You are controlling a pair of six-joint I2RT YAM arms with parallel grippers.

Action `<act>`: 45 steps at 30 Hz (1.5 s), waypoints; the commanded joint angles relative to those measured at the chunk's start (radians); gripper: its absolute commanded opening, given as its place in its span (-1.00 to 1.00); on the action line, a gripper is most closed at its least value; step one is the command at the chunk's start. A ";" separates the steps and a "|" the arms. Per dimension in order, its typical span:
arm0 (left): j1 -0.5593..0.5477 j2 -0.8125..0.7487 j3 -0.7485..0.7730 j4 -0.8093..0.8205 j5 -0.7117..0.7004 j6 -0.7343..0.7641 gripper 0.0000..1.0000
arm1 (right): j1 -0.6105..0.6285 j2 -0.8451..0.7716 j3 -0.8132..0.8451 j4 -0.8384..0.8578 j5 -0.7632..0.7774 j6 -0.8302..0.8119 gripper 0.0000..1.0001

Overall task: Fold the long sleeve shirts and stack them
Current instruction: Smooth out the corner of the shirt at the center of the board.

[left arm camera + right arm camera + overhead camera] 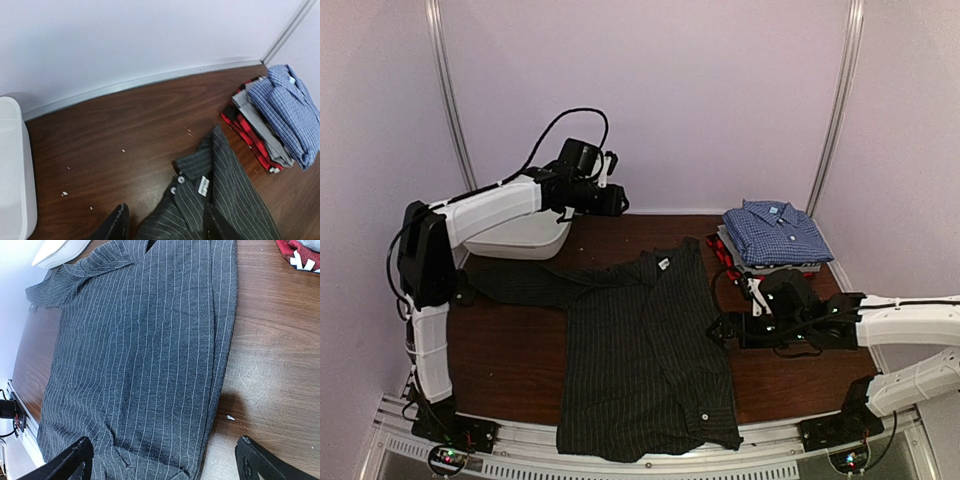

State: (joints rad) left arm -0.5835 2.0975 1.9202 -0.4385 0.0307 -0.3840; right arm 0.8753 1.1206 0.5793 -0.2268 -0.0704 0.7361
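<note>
Top external view: black pinstriped shirt (640, 360) lies spread on the table (510, 360); blue checked shirt (775, 232) tops a folded stack at back right. Left gripper (618, 200) raised, fingers parted, empty. Right gripper (725, 328) wide open, empty, beside the pinstriped shirt's right edge.

Pale, perhaps lilac walls (720, 100) enclose a dark wooden table (510, 350).
</note>
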 commanded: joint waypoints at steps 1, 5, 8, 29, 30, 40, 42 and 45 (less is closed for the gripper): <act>-0.070 -0.110 -0.229 0.054 0.042 -0.047 -0.03 | 0.009 0.022 0.023 0.047 0.000 -0.031 1.00; -0.135 -0.172 -0.416 0.109 0.081 -0.102 -0.13 | 0.024 0.085 0.047 0.093 -0.017 -0.033 1.00; -0.184 -0.181 -0.502 0.143 0.099 -0.143 -0.15 | 0.048 0.145 0.062 0.145 -0.033 -0.036 1.00; -0.184 0.162 -0.252 0.130 0.049 -0.182 -0.26 | 0.182 0.416 0.030 0.312 -0.082 -0.005 1.00; -0.178 0.174 -0.239 0.127 0.044 -0.186 -0.26 | 0.185 0.423 0.026 0.313 -0.084 -0.005 1.00; -0.079 0.329 0.011 0.062 -0.049 -0.187 -0.26 | 0.215 0.450 0.002 0.311 -0.081 0.006 1.00; -0.049 0.361 0.081 0.041 -0.062 -0.185 -0.26 | 0.221 0.455 -0.002 0.314 -0.081 0.010 1.00; -0.003 0.394 0.168 0.021 -0.049 -0.195 -0.26 | 0.229 0.465 -0.005 0.313 -0.080 0.013 1.00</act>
State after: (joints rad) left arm -0.6559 2.4550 1.9812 -0.3969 0.0189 -0.5644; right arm 1.0828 1.5433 0.6098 0.1364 -0.1318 0.7219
